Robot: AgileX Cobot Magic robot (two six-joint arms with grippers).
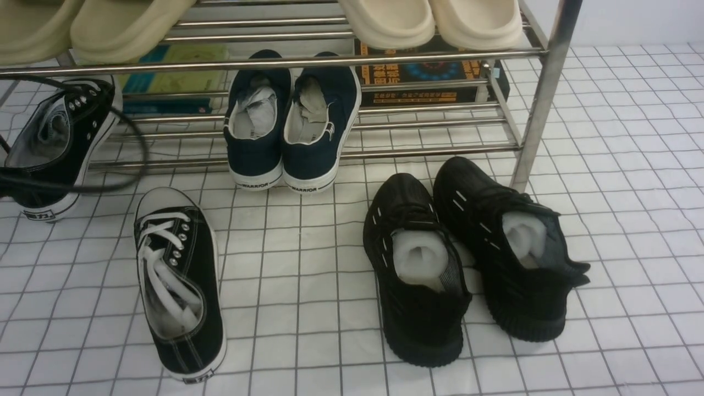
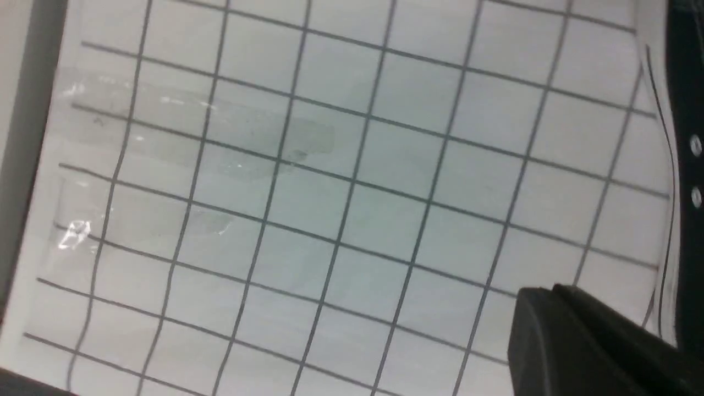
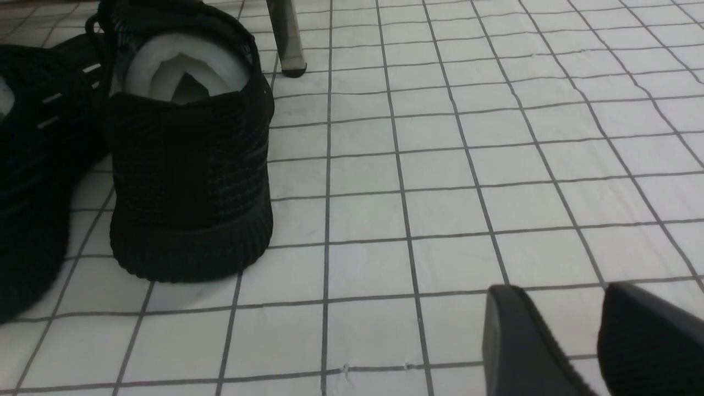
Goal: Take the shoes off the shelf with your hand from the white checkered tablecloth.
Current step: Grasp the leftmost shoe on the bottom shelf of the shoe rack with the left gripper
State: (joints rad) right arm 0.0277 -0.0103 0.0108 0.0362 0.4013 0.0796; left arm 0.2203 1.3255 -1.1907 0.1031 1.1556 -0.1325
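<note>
One black canvas sneaker (image 1: 179, 286) with white laces lies on the white checkered tablecloth (image 1: 308, 258), toe toward the shelf (image 1: 341, 55). The other sneaker (image 1: 55, 146) is tilted at the far left by the shelf's lower bars, behind a loop of black cable (image 1: 132, 165). Its side with eyelets shows in the left wrist view (image 2: 687, 165). My left gripper (image 2: 555, 291) has its fingers pressed close together, holding nothing. It is out of the front view. My right gripper (image 3: 555, 289) is open and empty, low over the cloth (image 3: 440, 165).
A navy WARRIOR pair (image 1: 291, 126) leans on the lower bars. Beige slippers (image 1: 429, 19) sit on the top tier and books (image 1: 423, 77) behind. An all-black knit pair (image 1: 467, 258) stands on the cloth by the chrome post (image 1: 542, 99), left of my right gripper (image 3: 187, 165).
</note>
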